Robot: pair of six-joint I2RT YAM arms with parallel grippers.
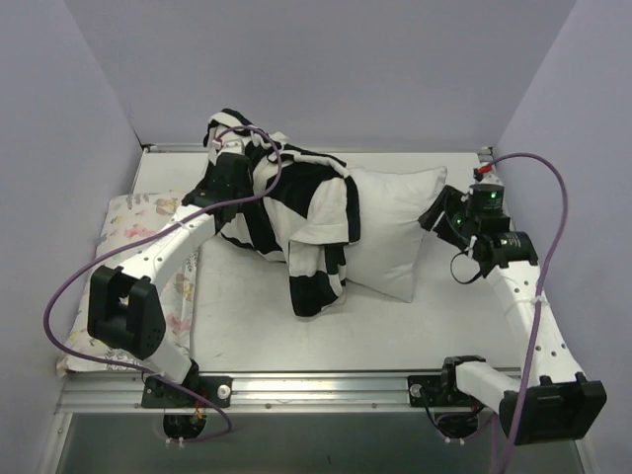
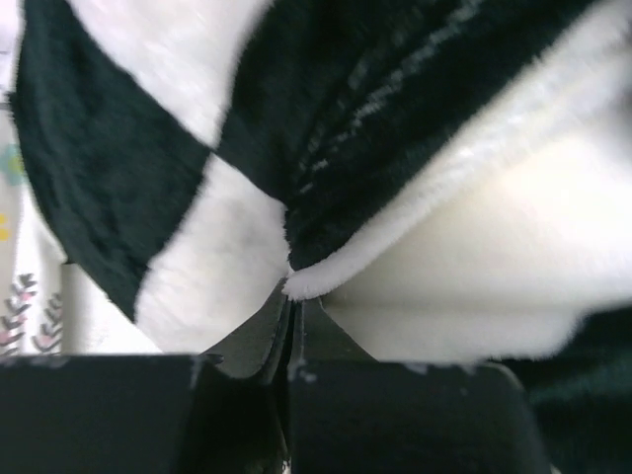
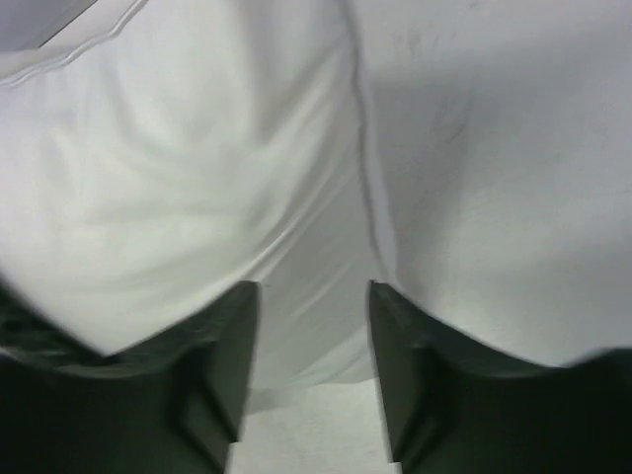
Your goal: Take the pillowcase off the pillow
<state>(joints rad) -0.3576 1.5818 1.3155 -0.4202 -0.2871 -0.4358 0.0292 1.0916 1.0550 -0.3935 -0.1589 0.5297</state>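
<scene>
Nearest the top camera is the metal rail [image 1: 326, 387] at the table's [image 1: 444, 336] near edge, carrying the bases of two arms. From it the left arm reaches up and across a pastel floral-print pillow [image 1: 138, 222] lying along the left side, hiding part of it. The left gripper [image 2: 292, 296] has its fingers [image 2: 267, 331] pressed together on a fold of the pillowcase [image 1: 296, 207], pinching the plush black-and-white cloth where a white edge meets a dark square; that fabric fills nearly the whole left wrist view. The pillowcase is bunched high at the back left of the table and drapes over the left part of the pillow [image 1: 395, 232], covering it there, with a loose flap hanging down to the table in front. The pillow's right part is bare and lies in the middle of the table. The right gripper [image 3: 311, 326] is at the pillow's right edge, its jaws partly apart with nothing pinched between them; creased white pillow fabric shows beyond the gap. In all: one pillowcase, one white pillow, one floral pillow, two arms, two grippers, and two purple cables [image 1: 59, 296], one trailing from each arm.
</scene>
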